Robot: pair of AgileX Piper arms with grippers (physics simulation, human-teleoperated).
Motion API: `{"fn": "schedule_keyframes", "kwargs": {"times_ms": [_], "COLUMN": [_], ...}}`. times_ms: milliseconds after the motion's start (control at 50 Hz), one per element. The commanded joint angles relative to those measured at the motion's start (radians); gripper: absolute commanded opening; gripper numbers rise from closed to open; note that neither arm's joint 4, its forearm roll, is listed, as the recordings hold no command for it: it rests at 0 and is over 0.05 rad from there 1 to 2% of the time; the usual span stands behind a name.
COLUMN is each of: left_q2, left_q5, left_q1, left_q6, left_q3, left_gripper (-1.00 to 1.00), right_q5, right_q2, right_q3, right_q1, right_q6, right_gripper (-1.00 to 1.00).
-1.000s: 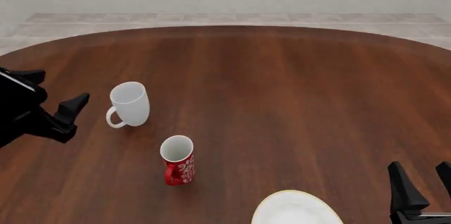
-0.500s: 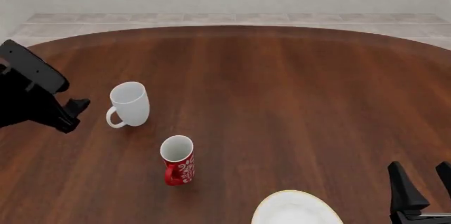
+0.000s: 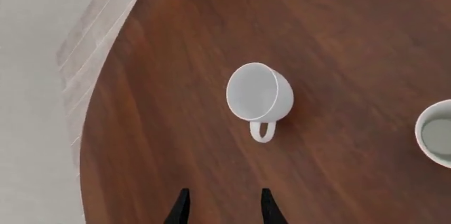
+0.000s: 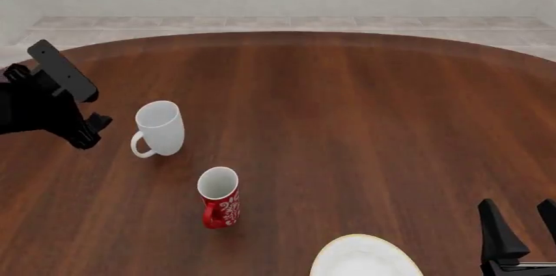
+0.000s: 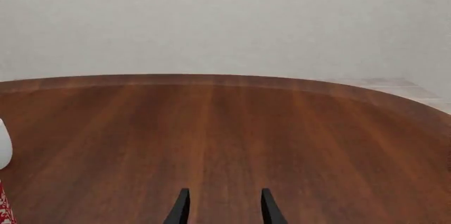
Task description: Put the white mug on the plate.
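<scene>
Approach stage: left gripper (image 3: 222,208) lined up on the white mug (image 4: 160,127).

Jaws spread and empty, handle (image 3: 262,131) turned toward them; the mug stands upright, left of the red mug (image 4: 219,197), well apart from the plate (image 4: 365,258) at the near edge. The next move calls for descent around the mug. The right gripper (image 5: 222,208) idles, parted.

plate (image 4: 365,258) cut by bottom edge; left jaws in view

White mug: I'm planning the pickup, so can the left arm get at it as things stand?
Probably yes. The left gripper is open beside the white mug, with only bare table between them; the red mug stands clear.
</scene>
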Motion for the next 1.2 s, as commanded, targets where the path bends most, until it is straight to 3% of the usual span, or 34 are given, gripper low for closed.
{"fn": "schedule_keyframes", "kwargs": {"times_ms": [20,240,360,560,600,640,680,1200], "left_q2": [0.089,0.175,0.201,0.27,0.288,0.283,0.301,0.345], "left_q5": [-0.04,-0.131,-0.108,-0.193,-0.2,-0.173,-0.224,-0.254], "left_q1": [0.001,-0.013,-0.026,-0.044,-0.048,-0.058,-0.048,-0.036], "left_q6": [0.034,0.046,0.037,0.022,-0.013,-0.008,0.005,-0.011], "left_q3": [-0.037,-0.024,-0.066,-0.026,-0.044,-0.054,-0.018,-0.016], "left_gripper": [1.0,1.0,1.0,1.0,1.0,1.0,1.0,1.0], "right_q5": [-0.004,-0.004,-0.004,-0.004,-0.004,-0.004,-0.004,-0.004], "right_q2": [0.002,0.002,0.002,0.002,0.002,0.002,0.002,0.002], "right_q3": [0.002,0.002,0.002,0.002,0.002,0.002,0.002,0.002], "right_q1": [0.002,0.002,0.002,0.002,0.002,0.002,0.002,0.002], "right_q6": [0.0,0.0,0.0,0.0,0.0,0.0,0.0,0.0], "right_gripper": [1.0,1.0,1.0,1.0,1.0,1.0,1.0,1.0]}}
